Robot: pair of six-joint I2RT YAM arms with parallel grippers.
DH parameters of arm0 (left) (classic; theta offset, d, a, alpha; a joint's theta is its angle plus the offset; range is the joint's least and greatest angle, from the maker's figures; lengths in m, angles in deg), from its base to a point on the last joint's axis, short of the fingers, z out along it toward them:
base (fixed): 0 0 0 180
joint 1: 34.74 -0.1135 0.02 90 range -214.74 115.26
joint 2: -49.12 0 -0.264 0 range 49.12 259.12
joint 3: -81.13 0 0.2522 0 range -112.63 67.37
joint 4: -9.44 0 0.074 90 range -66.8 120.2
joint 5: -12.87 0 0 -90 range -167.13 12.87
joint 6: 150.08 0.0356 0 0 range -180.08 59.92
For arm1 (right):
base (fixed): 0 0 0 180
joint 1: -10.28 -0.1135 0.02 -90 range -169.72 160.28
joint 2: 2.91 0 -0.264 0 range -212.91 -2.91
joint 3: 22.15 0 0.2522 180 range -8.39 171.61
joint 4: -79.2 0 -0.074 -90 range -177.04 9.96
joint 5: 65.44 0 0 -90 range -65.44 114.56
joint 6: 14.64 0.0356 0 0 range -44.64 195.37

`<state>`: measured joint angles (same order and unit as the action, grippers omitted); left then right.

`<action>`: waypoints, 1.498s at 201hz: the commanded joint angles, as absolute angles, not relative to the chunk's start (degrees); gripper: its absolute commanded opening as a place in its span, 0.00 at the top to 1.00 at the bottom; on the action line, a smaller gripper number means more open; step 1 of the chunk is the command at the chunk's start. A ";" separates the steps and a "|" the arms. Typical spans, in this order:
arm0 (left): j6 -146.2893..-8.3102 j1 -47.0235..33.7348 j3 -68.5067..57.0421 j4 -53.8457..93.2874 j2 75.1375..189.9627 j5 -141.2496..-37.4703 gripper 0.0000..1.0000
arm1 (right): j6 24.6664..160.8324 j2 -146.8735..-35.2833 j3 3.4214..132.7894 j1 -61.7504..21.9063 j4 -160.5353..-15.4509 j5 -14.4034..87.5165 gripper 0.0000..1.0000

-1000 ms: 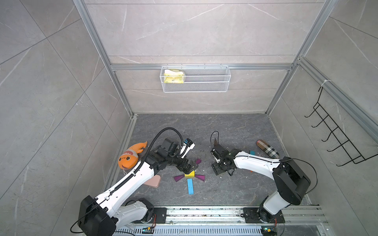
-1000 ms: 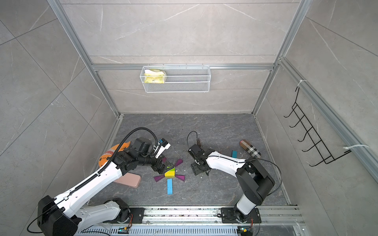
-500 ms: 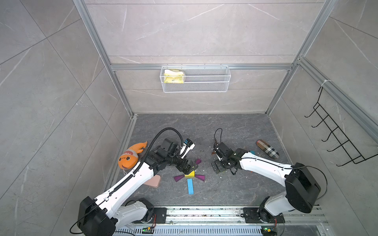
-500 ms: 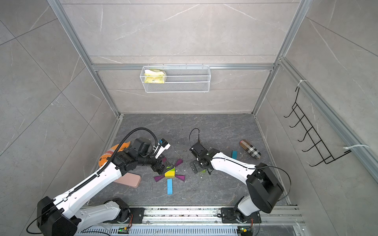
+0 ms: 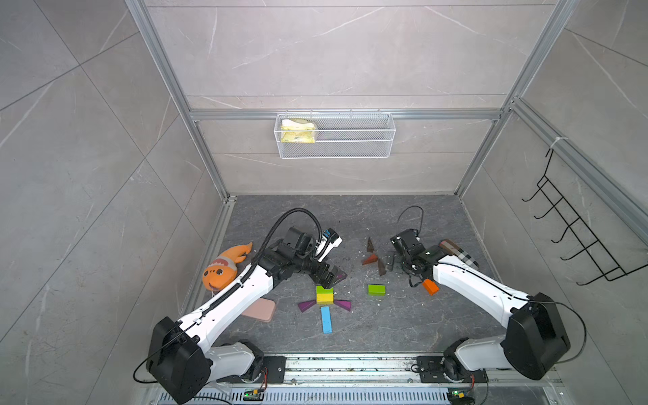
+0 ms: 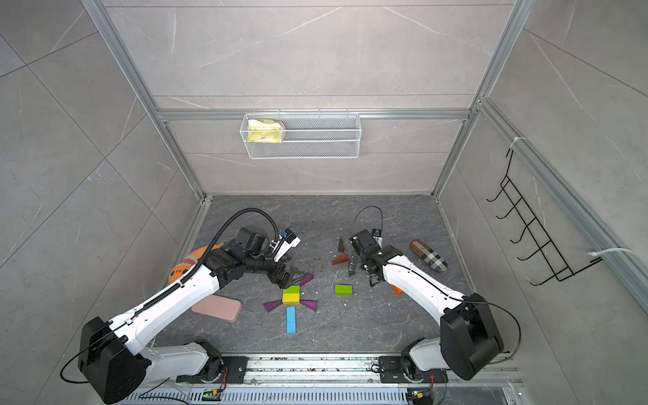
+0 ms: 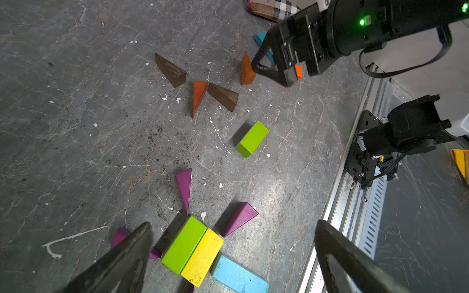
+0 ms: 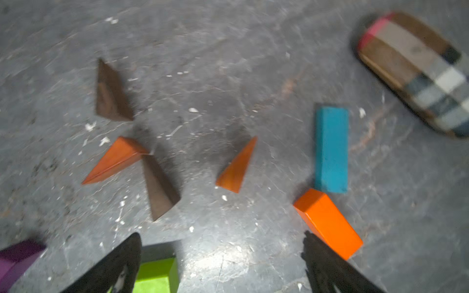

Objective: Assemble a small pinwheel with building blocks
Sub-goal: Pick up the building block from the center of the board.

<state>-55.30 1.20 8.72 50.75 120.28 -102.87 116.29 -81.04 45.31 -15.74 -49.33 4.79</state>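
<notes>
A: Jaws on both arms stand spread and empty. Left jaws hang high over the hub: green brick (image 7: 184,244) against yellow brick (image 7: 203,257), purple wedges (image 7: 239,218) fanned around, blue bar (image 7: 238,277) just beside the yellow.

B: What could spoil it?

A: A careless sweep there would likely scatter the fan. Right jaws hover near loose orange wedges (image 8: 237,167) and brown wedges (image 8: 160,187) on the counter (image 5: 385,217); their sloped faces could squirt out of a pinch or topple.

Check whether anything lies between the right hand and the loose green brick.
Nothing visible does. The right hand hangs open, and in the right wrist view the loose green brick lies close by, partly hidden behind one of its fingers.
</notes>
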 commanded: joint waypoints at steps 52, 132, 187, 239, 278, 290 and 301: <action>-53.32 0.95 11.30 47.71 112.19 -105.24 0.00 | 142.05 -75.28 40.99 -3.12 -37.82 5.86 0.11; -51.75 0.85 11.04 48.87 112.25 -103.71 0.00 | 140.59 -82.92 40.39 1.04 -42.91 9.46 0.10; -51.54 0.90 10.87 48.87 113.34 -104.41 0.00 | 140.45 -86.61 39.10 1.91 -46.68 11.14 0.12; -51.54 0.92 10.68 48.86 113.98 -105.00 0.00 | 140.66 -87.95 37.25 2.19 -49.07 11.98 0.18; -51.52 0.86 10.73 49.09 114.16 -104.99 0.00 | 140.46 -88.48 36.20 2.30 -50.39 12.60 0.34; -51.47 0.85 10.76 49.05 114.11 -104.93 0.00 | 140.06 -88.44 36.17 2.45 -50.39 12.65 0.34; -51.44 0.85 10.73 49.04 114.16 -104.92 0.00 | 139.72 -88.29 36.18 2.46 -50.31 12.69 0.35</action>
